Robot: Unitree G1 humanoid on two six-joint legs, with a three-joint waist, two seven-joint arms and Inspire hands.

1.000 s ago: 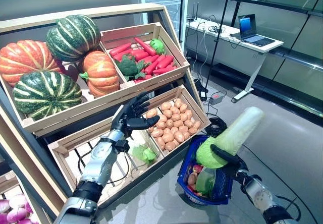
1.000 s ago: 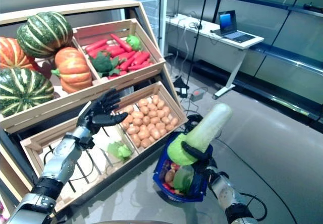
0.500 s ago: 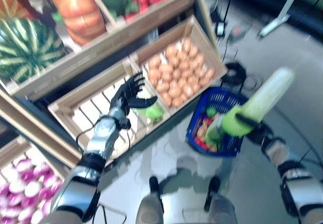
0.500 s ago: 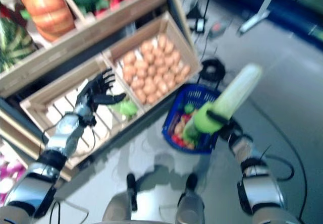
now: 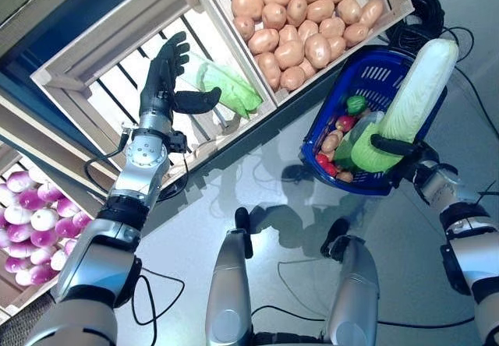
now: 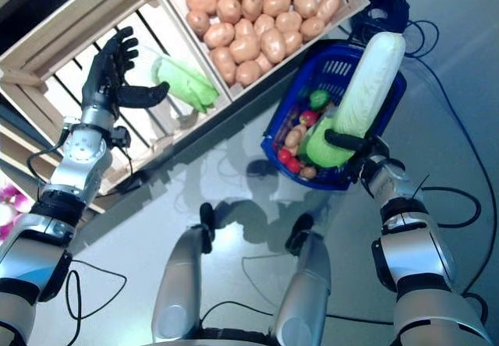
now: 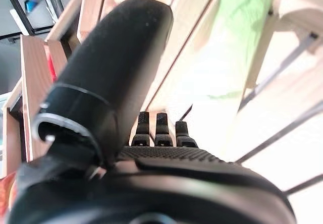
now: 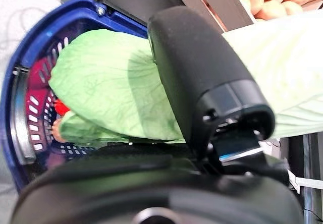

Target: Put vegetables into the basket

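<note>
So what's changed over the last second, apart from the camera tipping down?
Both hands have come down. The view tilted down, which explains only part of the shift. The right hand still grips the cabbage over the blue basket, clearly lower. The left hand stays open over the slatted crate, thumb by the cabbage lying there. The potatoes are unmoved.

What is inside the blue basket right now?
The blue basket holds small mixed vegetables: a green one, red ones and tan potato-like ones. The right hand grips a long cabbage with its leafy end in the basket, covering whatever lies beneath.
</note>
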